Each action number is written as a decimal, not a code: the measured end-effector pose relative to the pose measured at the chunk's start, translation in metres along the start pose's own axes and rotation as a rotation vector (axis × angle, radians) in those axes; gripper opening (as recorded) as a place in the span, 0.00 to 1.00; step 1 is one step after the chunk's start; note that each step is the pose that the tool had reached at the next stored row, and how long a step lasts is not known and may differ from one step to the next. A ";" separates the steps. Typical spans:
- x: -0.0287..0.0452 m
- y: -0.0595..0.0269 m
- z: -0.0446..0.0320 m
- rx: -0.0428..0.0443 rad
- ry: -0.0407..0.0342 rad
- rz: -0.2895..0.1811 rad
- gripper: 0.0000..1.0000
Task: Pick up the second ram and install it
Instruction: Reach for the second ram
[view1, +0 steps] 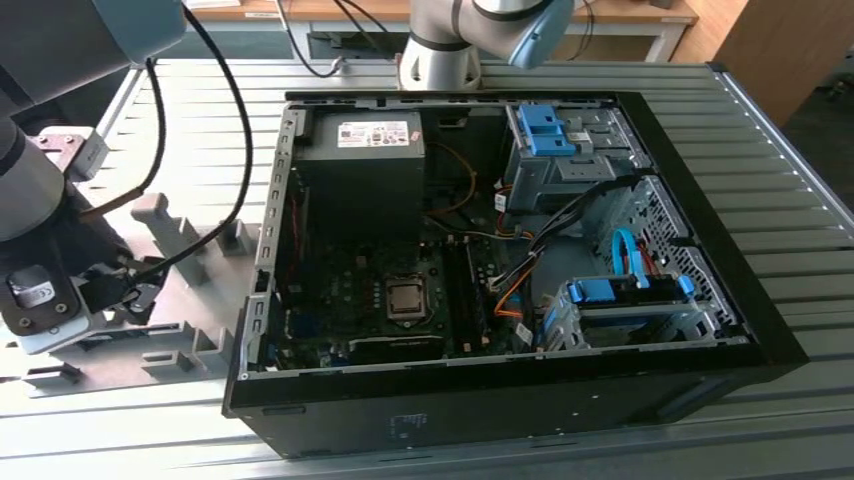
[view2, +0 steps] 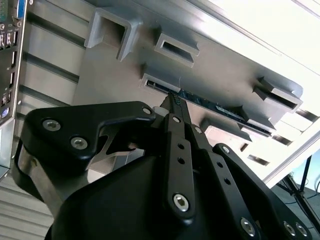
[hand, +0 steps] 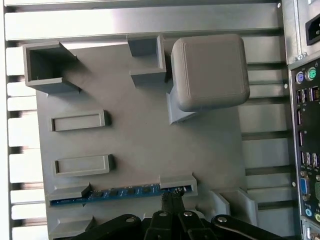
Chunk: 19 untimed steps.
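Claw: I am watching one claw (hand: 171, 199) with its two fingers pressed together. The tip is hanging right at the long edge of the board in both wrist views, and I cannot tell whether it is touching.
Second ram: one blue-green board, the second ram (hand: 120, 192), is standing on edge between raised brackets on the holder plate, outside the computer.
Holder plate: one gray holder plate (hand: 135, 145) is lying on the table (view1: 747, 150), beside the case on the exterior view's left. It is carrying two empty rectangular pockets (hand: 80, 120) and one large rounded block (hand: 210, 72).
Computer: one open black computer case (view1: 727, 330) is lying on its side, showing two blue latches (view1: 547, 130) and one curved blue cable (view1: 621, 255).
Arm: one arm (view1: 27, 170) is leaning over the plate.
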<state>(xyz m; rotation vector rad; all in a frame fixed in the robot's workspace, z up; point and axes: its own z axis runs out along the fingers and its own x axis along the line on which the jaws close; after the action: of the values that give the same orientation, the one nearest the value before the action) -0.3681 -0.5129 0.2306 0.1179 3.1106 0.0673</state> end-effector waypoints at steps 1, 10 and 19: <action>0.0000 -0.0001 0.0009 0.0000 0.0000 0.000 0.11; 0.0002 -0.0006 0.0099 0.0000 0.0000 0.000 0.11; 0.0038 -0.0016 0.0209 0.0002 0.0002 -0.001 0.11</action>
<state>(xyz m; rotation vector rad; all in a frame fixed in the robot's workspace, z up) -0.3715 -0.5134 0.2096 0.1158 3.1108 0.0670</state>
